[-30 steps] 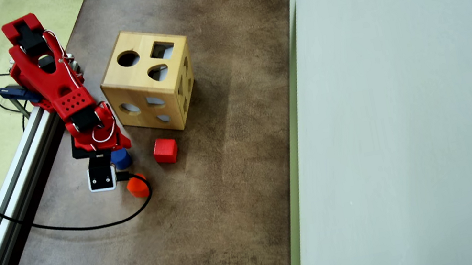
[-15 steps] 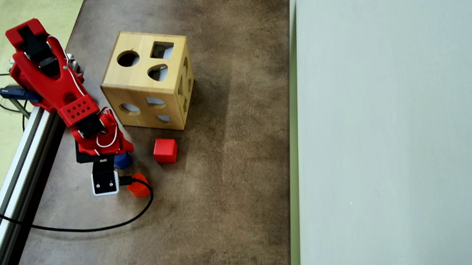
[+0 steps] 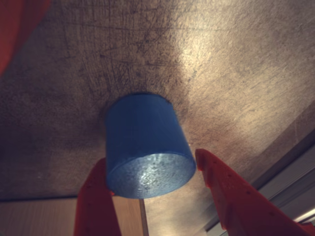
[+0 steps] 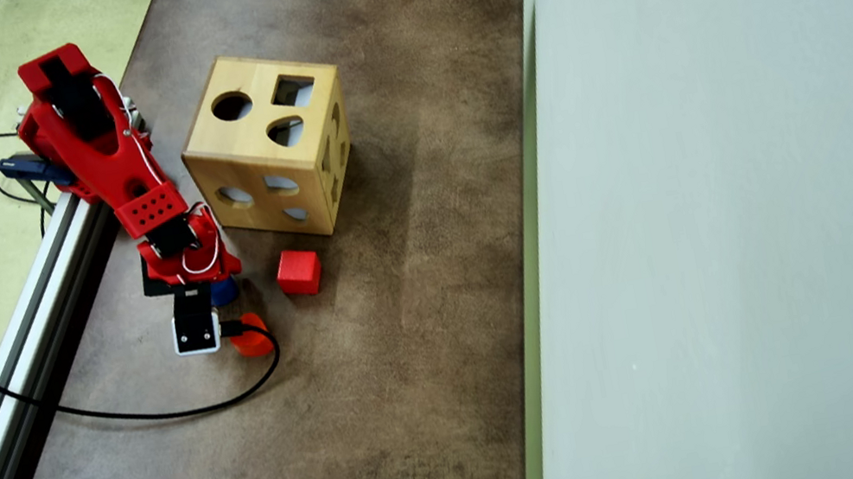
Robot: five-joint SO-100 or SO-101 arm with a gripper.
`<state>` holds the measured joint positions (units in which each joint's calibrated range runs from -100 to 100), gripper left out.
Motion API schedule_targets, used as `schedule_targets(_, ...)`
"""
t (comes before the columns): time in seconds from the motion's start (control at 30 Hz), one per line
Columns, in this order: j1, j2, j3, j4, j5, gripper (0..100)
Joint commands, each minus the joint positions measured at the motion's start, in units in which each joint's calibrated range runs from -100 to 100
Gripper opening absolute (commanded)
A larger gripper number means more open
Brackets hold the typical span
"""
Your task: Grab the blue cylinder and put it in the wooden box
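Blue cylinder [image 3: 146, 145] stands on the brown bench [image 4: 382, 388] just beside the wooden box [image 4: 269, 155], flanked by the spread red tool [image 3: 150, 172], which should probably sink lower and centre itself before pinching to avoid tipping the block.

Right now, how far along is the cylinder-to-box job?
Done: the approach. In the wrist view the red two-finger gripper is open, straddling the small dark blue cylinder, which stands on the brown table. Next: closing. Left: lift, carry, and drop into the light wooden box with shaped holes.
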<state>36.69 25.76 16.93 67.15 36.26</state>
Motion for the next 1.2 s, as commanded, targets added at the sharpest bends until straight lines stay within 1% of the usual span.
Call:
schedule_targets(0.0,-0.36,-1.09,-1.1,-1.01,-0.24,24)
schedule_targets(0.17,-0.36,-1.43,-0.38,-4.79,-0.24,23)
schedule_targets(0.7,-0.36,-0.75,-1.1,-4.87,-0.2,23)
schedule_targets(0.8,-0.36,-0.92,-1.1,-4.87,-0.24,18)
schedule_targets(1.0,-0.36,-1.6,-1.19,-4.87,-0.29,2)
schedule_targets(1.03,-0.36,-1.6,-1.19,-4.87,-0.29,1)
schedule_targets(1.17,-0.36,-2.11,-1.19,-4.79,-0.29,2)
